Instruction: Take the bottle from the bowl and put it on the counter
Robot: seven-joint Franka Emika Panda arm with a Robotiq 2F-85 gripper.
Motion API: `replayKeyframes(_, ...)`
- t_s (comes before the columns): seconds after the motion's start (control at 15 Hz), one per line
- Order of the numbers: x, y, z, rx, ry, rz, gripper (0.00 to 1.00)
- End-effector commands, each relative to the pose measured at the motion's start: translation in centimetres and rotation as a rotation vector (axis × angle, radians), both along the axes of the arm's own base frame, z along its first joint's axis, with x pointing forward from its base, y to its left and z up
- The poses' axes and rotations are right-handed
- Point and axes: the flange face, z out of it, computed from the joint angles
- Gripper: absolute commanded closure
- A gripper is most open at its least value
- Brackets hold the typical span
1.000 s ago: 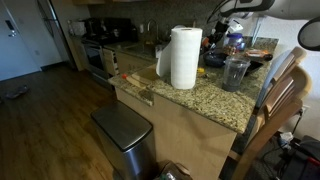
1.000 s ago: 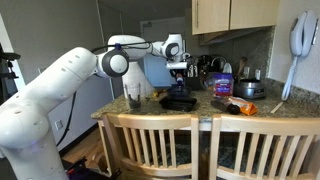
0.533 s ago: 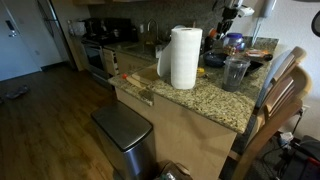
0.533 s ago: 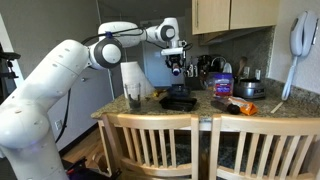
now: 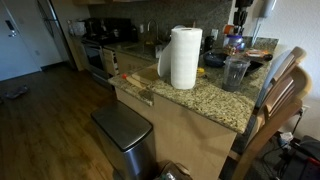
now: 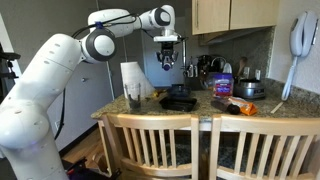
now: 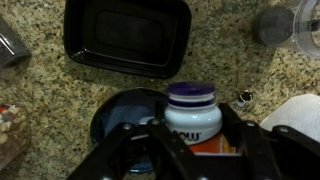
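Overhead, the gripper (image 7: 193, 140) hangs well above the speckled granite worktop (image 7: 40, 90), its jaws clamped on either side of a white supplement bottle (image 7: 191, 108) with a purple cap. Directly below the bottle, the dark blue bowl (image 7: 122, 112) sits on the worktop, just beside a black rectangular tray (image 7: 127, 35). In an exterior view, the paper towel roll (image 5: 184, 57) stands near the worktop's corner, with a clear plastic cup (image 5: 235, 72) by the chair-side edge.

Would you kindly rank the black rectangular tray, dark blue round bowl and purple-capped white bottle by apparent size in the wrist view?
1. black rectangular tray
2. dark blue round bowl, partly hidden
3. purple-capped white bottle, though nearness to the camera inflates it
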Motion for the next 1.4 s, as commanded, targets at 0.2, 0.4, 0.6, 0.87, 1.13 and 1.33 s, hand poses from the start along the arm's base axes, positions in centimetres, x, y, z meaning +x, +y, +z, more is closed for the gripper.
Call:
replayKeyframes(0.2,0.9,0.1,-10.4,0.048,0.185,0.162,0.69)
replayKeyframes(0.4,0.7,0.6,-15.2,0.056,0.292,0.189,0.69)
replayKeyframes(0.6,1.5,1.9,-16.7,0.009,0.249,0.170,0.69)
replayKeyframes(0.87,2.6,3.9,-16.1,-0.070,0.096,0.171,0.69)
replayKeyframes(1.13,2.4,6.1,-16.0,-0.147,0.012,0.176,0.69)
replayKeyframes(1.33,1.7,7.7,-16.4,-0.172,0.035,0.200,0.69)
